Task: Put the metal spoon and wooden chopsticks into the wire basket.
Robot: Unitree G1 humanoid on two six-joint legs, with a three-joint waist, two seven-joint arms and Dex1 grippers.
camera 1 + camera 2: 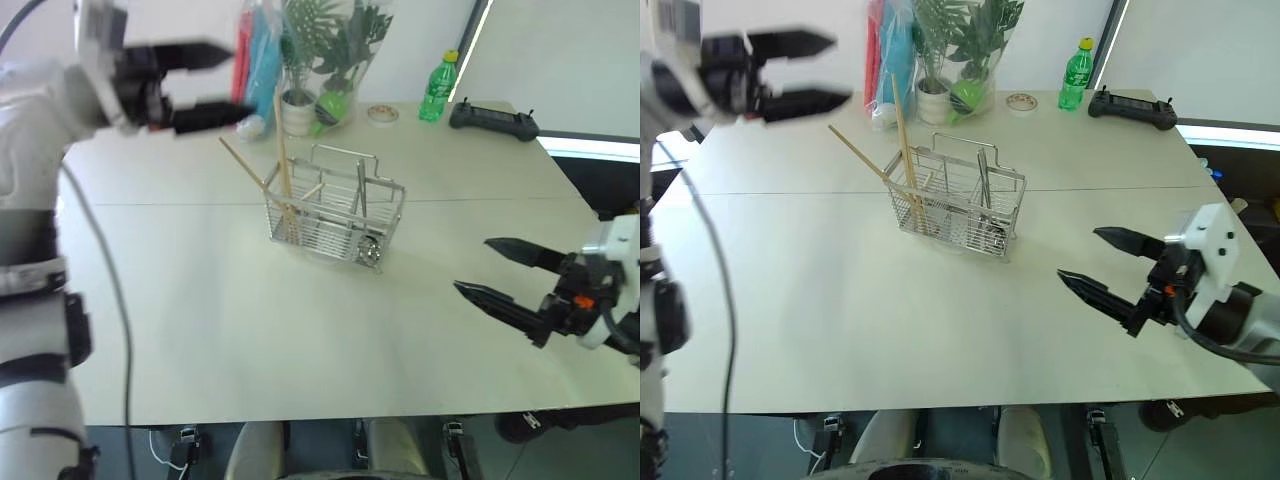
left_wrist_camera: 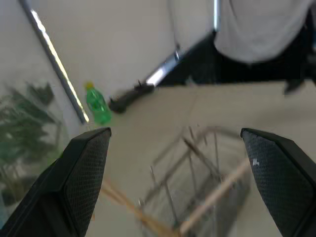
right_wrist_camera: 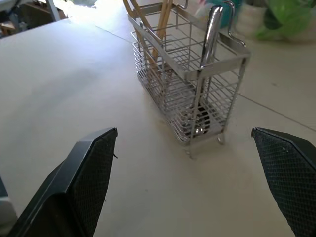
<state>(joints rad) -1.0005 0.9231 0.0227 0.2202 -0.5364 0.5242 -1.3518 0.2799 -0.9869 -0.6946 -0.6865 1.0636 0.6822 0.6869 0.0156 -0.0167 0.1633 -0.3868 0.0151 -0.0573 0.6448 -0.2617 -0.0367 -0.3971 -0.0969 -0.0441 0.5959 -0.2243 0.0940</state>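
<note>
The wire basket (image 1: 335, 212) stands mid-table. The wooden chopsticks (image 1: 281, 150) stick up out of its left end; one stands nearly upright and another leans out to the left. The metal spoon (image 3: 211, 34) stands in the right end, handle up and bowl at the bottom. My left gripper (image 1: 213, 84) hangs open and empty in the air, up and to the left behind the basket, pointing right. My right gripper (image 1: 472, 266) is open and empty well above the table, right of the basket and pointing at it.
Along the table's far edge stand a potted plant (image 1: 300, 100), blue and red packages (image 1: 255, 50), a tape roll (image 1: 382, 114), a green bottle (image 1: 438, 88) and a black controller (image 1: 492, 120). A person in white (image 2: 261, 29) stands beyond the table.
</note>
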